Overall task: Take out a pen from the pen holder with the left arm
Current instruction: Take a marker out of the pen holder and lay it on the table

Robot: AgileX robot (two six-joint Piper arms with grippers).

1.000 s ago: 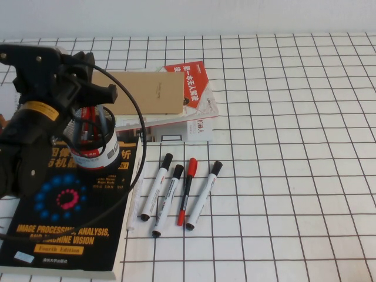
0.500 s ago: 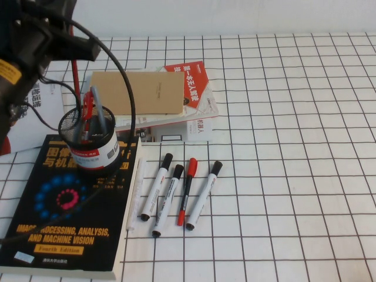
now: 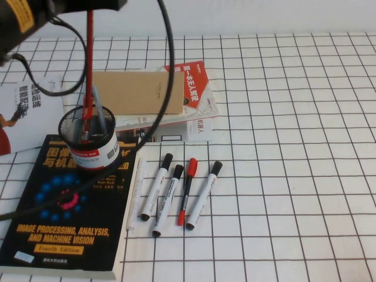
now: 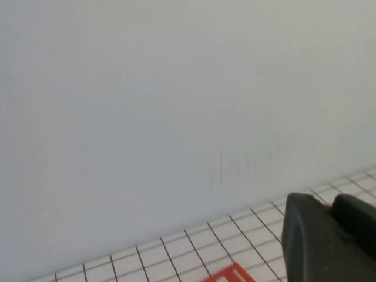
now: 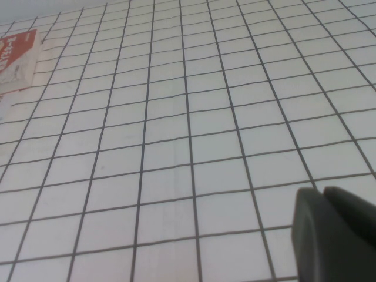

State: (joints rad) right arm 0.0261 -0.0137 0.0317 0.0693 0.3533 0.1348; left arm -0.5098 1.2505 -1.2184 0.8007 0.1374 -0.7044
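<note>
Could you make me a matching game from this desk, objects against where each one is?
1 thin red pen
2 black mesh pen holder
3 red-capped marker
4 tan notebook

a lying on the checked table
b standing on the dark textbook
c on red-and-white books
d held by the left gripper, tip in the holder

Pairs: 1-d, 2-b, 3-a, 4-c.
Left gripper, shut on the pen, is high above the holder; right gripper, shut, over the table.

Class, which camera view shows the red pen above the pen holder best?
The high view: the red pen hangs upright from the left gripper at the top edge, its lower end in the pen holder. The left wrist view shows mostly wall; the right wrist view only the right gripper over the gridded table.
</note>
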